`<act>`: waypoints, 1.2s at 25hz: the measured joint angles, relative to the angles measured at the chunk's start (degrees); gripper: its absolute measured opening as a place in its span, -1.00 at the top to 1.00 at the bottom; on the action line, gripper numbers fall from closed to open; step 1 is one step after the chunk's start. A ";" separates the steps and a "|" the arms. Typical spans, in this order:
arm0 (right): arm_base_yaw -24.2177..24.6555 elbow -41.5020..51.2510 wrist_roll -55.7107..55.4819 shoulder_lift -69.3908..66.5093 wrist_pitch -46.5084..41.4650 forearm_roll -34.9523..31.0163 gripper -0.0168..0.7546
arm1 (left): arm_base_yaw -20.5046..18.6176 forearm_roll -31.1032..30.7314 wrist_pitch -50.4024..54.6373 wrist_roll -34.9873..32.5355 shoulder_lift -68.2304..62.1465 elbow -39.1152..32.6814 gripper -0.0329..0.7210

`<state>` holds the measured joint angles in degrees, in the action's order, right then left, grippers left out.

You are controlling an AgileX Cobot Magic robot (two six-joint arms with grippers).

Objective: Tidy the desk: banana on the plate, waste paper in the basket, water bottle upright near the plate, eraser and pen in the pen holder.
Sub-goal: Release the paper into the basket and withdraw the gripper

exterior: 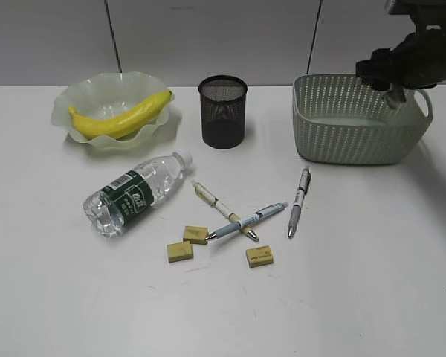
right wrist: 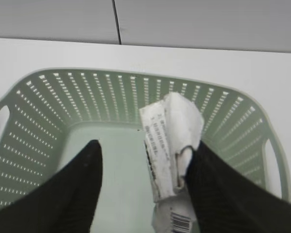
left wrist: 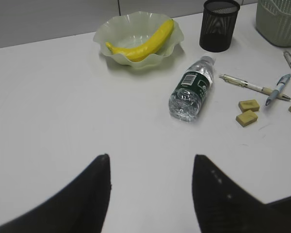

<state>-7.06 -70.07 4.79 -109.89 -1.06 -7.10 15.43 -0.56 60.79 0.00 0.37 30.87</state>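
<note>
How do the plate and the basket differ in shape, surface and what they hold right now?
The plate is a shallow dish with a wavy, ruffled rim; the basket is a deep rectangle with cut-out handles. The plate's wall is smooth and translucent; the basket's sides are perforated. The plate holds the banana; over the basket's inside shows the waste paper. Both are pale green and stand at the desk's far side.

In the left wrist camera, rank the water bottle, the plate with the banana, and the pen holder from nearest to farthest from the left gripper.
From the left gripper:
1. Water bottle, lying on its side, ahead and slightly right.
2. Plate holding the banana, farther back, near centre.
3. Pen holder, far right, at the back.
</note>
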 joint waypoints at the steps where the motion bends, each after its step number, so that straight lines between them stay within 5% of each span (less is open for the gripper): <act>1: 0.00 -0.05 0.00 0.30 -1.22 -0.13 -0.27 | 0.00 0.00 0.00 0.00 0.00 0.00 -0.16; 7: 0.00 -0.12 -0.05 5.12 -8.71 -0.19 -0.39 | 0.00 0.00 0.00 0.00 0.00 0.00 -0.16; 22: -1.92 -0.73 -0.18 6.48 1.56 -1.08 -0.40 | 0.00 0.00 0.00 0.00 0.00 0.00 -0.16; 30: -4.96 -0.89 -0.18 2.73 3.70 5.60 -0.50 | 0.00 0.05 0.00 0.00 0.00 0.00 -0.16</act>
<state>-12.01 -70.96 4.60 -107.16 2.64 -1.50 15.43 -0.51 60.79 0.00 0.37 30.87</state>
